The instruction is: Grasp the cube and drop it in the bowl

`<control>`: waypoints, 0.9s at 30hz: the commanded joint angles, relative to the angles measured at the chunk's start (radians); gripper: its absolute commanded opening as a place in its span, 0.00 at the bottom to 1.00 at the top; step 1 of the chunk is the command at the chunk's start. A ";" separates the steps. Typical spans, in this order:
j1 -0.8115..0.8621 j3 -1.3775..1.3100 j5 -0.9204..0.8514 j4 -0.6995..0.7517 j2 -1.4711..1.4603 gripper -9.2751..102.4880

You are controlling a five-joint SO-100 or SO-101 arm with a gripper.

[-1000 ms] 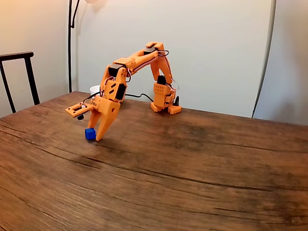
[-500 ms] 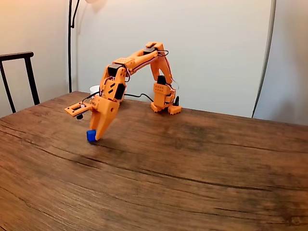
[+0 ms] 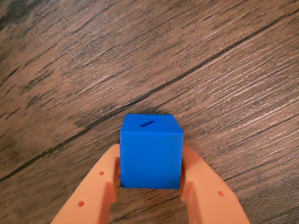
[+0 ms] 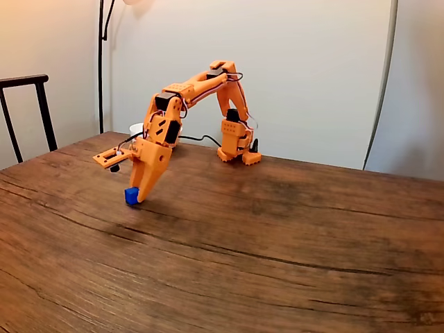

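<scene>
the orange two-finger gripper clamps the small, rigid blue plastic cube by opposite flat sides; likely light, slightly slippery.

We take this for a home room, likely a dining corner: a dark wood-grain tabletop fills the fixed view, a black chair stands at nine o'clock, a thin floor-lamp pole (shade cropped away) rises at eleven o'clock against plain cream walls.

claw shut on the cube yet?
Shut on it: in the wrist view both fingers press the cube sides. Claw is low at the table.
</scene>
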 commanded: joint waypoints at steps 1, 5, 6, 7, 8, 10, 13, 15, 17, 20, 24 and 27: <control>0.002 -0.031 0.005 -0.011 0.015 0.16; 0.002 -0.041 0.006 -0.009 0.023 0.16; 0.002 -0.058 0.008 0.002 0.023 0.16; 0.002 -0.071 0.009 0.003 0.021 0.16; 0.002 -0.086 0.020 0.003 0.021 0.16; 0.003 -0.120 0.052 0.005 0.021 0.16; 0.017 -0.186 0.071 0.063 0.023 0.16; 0.018 -0.247 0.071 0.149 0.023 0.16; 0.018 -0.316 0.072 0.239 0.023 0.16; 0.018 -0.405 0.092 0.337 0.023 0.16; 0.023 -0.526 0.112 0.451 0.023 0.16; 0.032 -0.606 0.112 0.557 0.023 0.16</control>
